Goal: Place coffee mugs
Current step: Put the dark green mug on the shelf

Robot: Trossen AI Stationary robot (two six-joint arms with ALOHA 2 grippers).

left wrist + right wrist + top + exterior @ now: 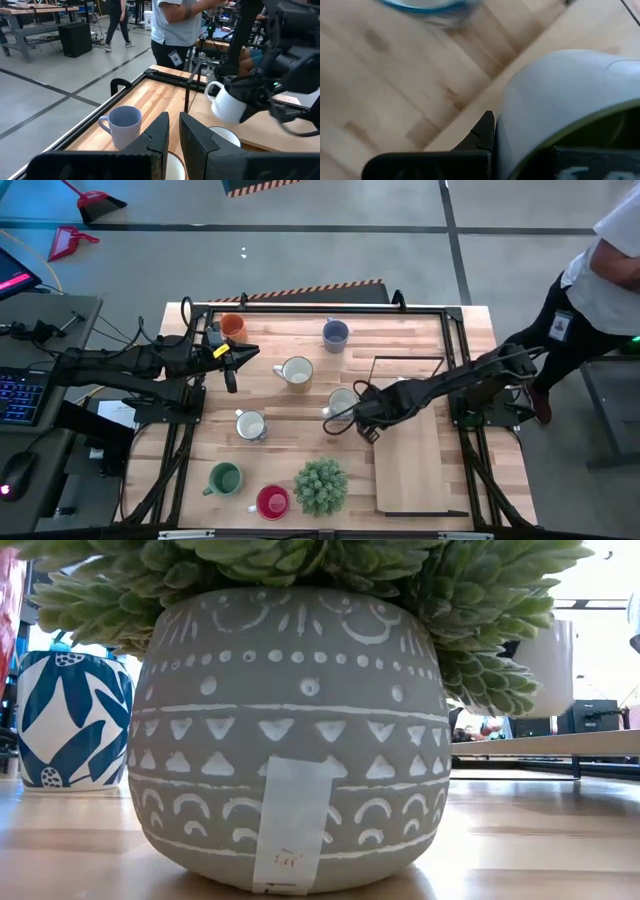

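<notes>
My right gripper (358, 418) points down near the table's middle, shut on a pale mug (342, 402) with a green rim. This mug also shows in the left wrist view (227, 105) and the low view (548, 655). On the table stand an orange mug (232, 326), a blue-grey mug (335, 333), three white mugs (296, 370) (250, 424), a green mug (224, 478) and a red mug (272, 501). My left gripper (232, 362) hovers at the far left, pointing level at the nearest white mug (225, 136), its fingers nearly together on nothing. My right gripper holds the pale mug by its rim (502, 125) from above, fingers pointing down. One finger (484, 132) lies against the outer wall; the other is hidden by the mug. The mug hangs tilted, lifted clear of the table, its handle (212, 90) toward the far side.
A spiky green plant (321, 486) in a patterned grey pot (290, 740) stands at the near edge. A lighter wooden board (410, 460) with a thin black frame (410, 360) lies on the right half. A person (600, 270) stands beyond the table's right edge.
</notes>
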